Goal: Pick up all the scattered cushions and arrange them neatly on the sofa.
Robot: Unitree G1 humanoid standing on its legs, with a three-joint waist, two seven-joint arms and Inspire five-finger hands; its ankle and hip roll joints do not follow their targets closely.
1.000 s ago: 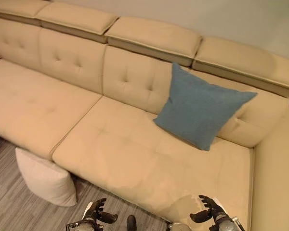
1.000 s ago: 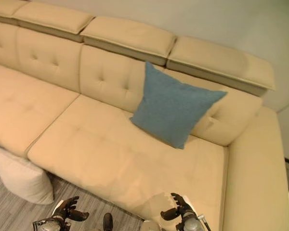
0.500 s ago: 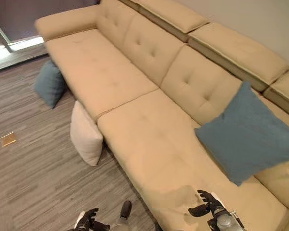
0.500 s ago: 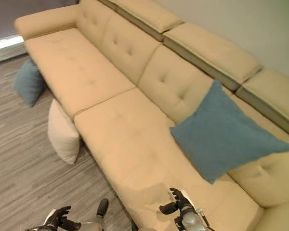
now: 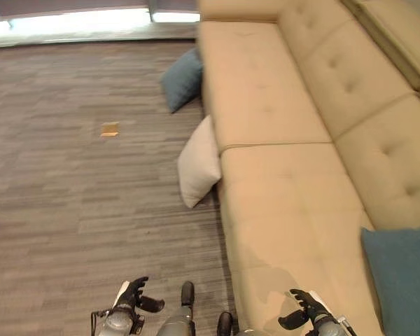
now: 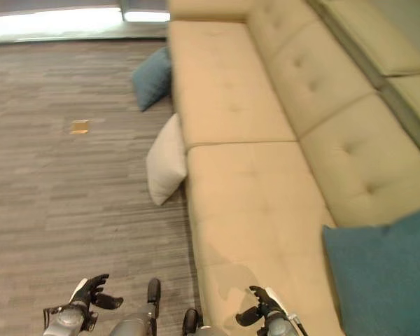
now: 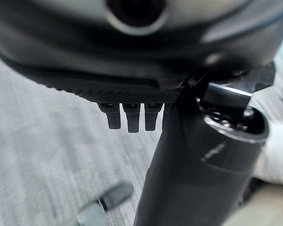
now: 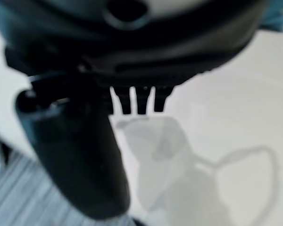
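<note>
A long beige sofa [image 5: 294,196] runs up the right side. One blue cushion [image 5: 404,280] rests on its seat at the lower right. A white cushion [image 5: 198,162] leans on the floor against the sofa's front edge. Further off, a second blue cushion [image 5: 182,78] stands on the floor by the sofa. My left hand [image 5: 131,297] hangs over the floor at the bottom, open and holding nothing. My right hand [image 5: 304,313] hovers over the sofa seat's near edge, open and holding nothing too.
Grey striped carpet [image 5: 77,196] covers the floor to the left. A small tan square [image 5: 110,129] lies on it. A bright strip [image 5: 77,19] runs along the far edge of the floor.
The camera has swung to the left, so the sofa now runs up the right side and more floor shows. Both hands stay low and open.
</note>
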